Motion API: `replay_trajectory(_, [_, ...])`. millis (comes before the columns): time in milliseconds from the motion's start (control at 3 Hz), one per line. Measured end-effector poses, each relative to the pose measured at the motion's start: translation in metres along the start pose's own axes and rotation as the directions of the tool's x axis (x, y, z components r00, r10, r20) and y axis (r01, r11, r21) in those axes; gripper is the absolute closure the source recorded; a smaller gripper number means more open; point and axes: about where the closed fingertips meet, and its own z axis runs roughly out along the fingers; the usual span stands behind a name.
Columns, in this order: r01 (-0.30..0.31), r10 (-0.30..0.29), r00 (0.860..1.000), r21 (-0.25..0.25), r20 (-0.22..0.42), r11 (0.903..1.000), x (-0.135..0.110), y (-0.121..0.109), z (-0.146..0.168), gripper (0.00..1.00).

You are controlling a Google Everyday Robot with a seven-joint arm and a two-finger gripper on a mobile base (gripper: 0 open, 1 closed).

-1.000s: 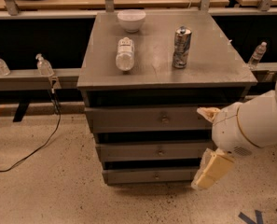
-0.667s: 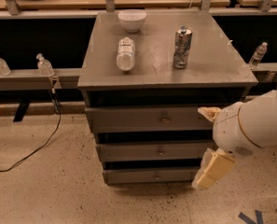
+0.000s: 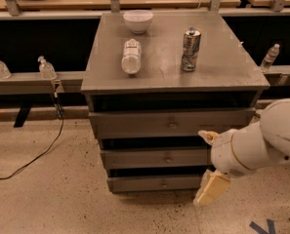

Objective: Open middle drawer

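Note:
The grey metal cabinet point(image 3: 174, 57) has three drawers, all closed. The middle drawer point(image 3: 134, 158) is shallow, with a small round knob point(image 3: 168, 158) at its centre. It lies below the taller top drawer point(image 3: 171, 124) and above the lowest drawer point(image 3: 156, 183). My gripper point(image 3: 209, 163) is in front of the cabinet's right side, level with the middle drawer and right of its knob. It is open and empty, with one tan finger point(image 3: 208, 136) high and the other point(image 3: 210, 189) low. It touches no knob.
A white bowl point(image 3: 137, 21), a plastic bottle lying down point(image 3: 131, 56) and an upright can point(image 3: 190, 49) sit on the cabinet top. Small bottles point(image 3: 47, 68) stand on a rail at left and one point(image 3: 270, 56) at right. A black cable point(image 3: 32, 157) crosses the floor at left.
My gripper has moved a little down and to the left, from beside the top drawer to beside the middle drawer. The drawers have not moved.

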Motion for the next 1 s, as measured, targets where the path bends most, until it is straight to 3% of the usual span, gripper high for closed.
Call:
replay_trajectory(333, [0.013, -0.014, 1.0, 0.014, 0.023, 0.9998, 0.016, 0.004, 0.049, 0.0])
replay_trajectory(667, [0.011, -0.013, 0.999, 0.06, 0.032, 0.9982, 0.013, -0.007, 0.05, 0.0])
replay_trajectory(1000, [0.013, -0.014, 1.0, 0.064, 0.022, 0.9979, 0.015, -0.009, 0.053, 0.0])
